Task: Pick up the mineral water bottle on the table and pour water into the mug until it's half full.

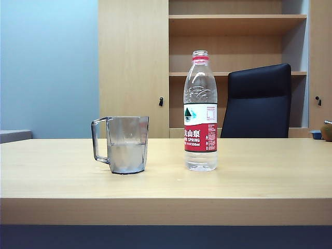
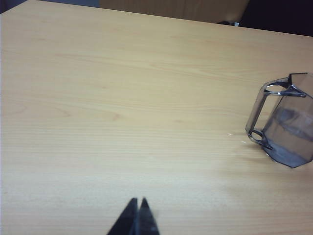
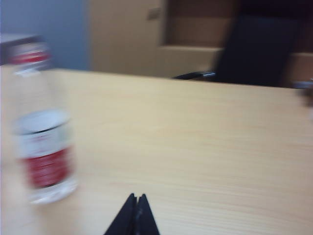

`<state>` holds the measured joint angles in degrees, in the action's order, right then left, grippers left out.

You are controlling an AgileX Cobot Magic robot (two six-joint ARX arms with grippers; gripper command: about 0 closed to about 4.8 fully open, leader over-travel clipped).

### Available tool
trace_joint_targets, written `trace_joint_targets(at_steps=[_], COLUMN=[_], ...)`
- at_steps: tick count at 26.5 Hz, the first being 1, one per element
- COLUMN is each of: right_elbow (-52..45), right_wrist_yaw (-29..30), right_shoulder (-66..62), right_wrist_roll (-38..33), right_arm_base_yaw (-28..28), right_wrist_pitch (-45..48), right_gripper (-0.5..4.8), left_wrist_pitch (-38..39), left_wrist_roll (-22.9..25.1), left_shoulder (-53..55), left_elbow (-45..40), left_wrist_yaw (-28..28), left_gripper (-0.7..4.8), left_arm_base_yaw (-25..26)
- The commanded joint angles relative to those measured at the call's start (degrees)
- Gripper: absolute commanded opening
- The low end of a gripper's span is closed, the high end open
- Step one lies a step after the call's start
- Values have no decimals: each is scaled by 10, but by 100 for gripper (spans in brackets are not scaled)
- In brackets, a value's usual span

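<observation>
The tall clear plastic mineral water bottle (image 1: 200,111), with its red neck ring and red-and-white label, is standing upright and uncapped right of centre on the wide light wood-grain table (image 1: 270,176). Only a shallow layer seems to be remaining in its base. Just to its left, apart from it, the smoky-grey faceted transparent mug (image 1: 122,144) is sitting with its squared handle pointing left and clear water (image 1: 127,155) reaching roughly halfway up its walls. Judging by that level, the pour is looking finished and the bottle is standing where it would be set down afterwards.

Neither arm is showing in the exterior view. The left gripper (image 2: 137,211) is hovering low over bare tabletop at the near left, its dark fingers pressed together around nothing, with the mug well off to its right. The right gripper (image 3: 135,208) is likewise clenched and empty, sitting over the near right of the table with the bottle off to its left; that view is blurring, which suggests the arm is moving.

The ribbed thin plastic is looking squeezable, the mug hard and slick.
</observation>
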<state>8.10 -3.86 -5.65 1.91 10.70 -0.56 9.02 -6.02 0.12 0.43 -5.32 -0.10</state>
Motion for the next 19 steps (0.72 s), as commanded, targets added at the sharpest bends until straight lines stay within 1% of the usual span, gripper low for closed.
trace_joint_targets(at_steps=[1, 3, 5, 7, 10, 14, 19], right_elbow=[-4, -20, -41, -59, -81, -80, -80], right_wrist_yaw=[-2, -3, 1, 2, 2, 13, 59], right_shoulder=[41, 57, 58, 58, 58, 58, 58], right_wrist_roll=[-2, -2, -2, -2, -2, -2, -4], right_arm_base_yaw=[-59, -99, -124, -134, -138, -140, -140], right_wrist_pitch=[-29, -31, -29, -21, -27, -57, -58], right_gripper=[-8, -8, -8, -8, -8, -8, -8], left_wrist_pitch=[-4, -4, -4, -4, -4, -4, -4], left_wrist_roll=[0, 0, 0, 0, 0, 0, 0], left_shoulder=[1, 1, 1, 1, 1, 1, 1], left_elbow=[1, 1, 1, 1, 1, 1, 1], left_wrist_yaw=[1, 1, 1, 1, 2, 1, 2], left_gripper=[-6, -6, -6, -6, -6, -6, -6], left_arm_base_yaw=[0, 0, 0, 0, 0, 0, 0])
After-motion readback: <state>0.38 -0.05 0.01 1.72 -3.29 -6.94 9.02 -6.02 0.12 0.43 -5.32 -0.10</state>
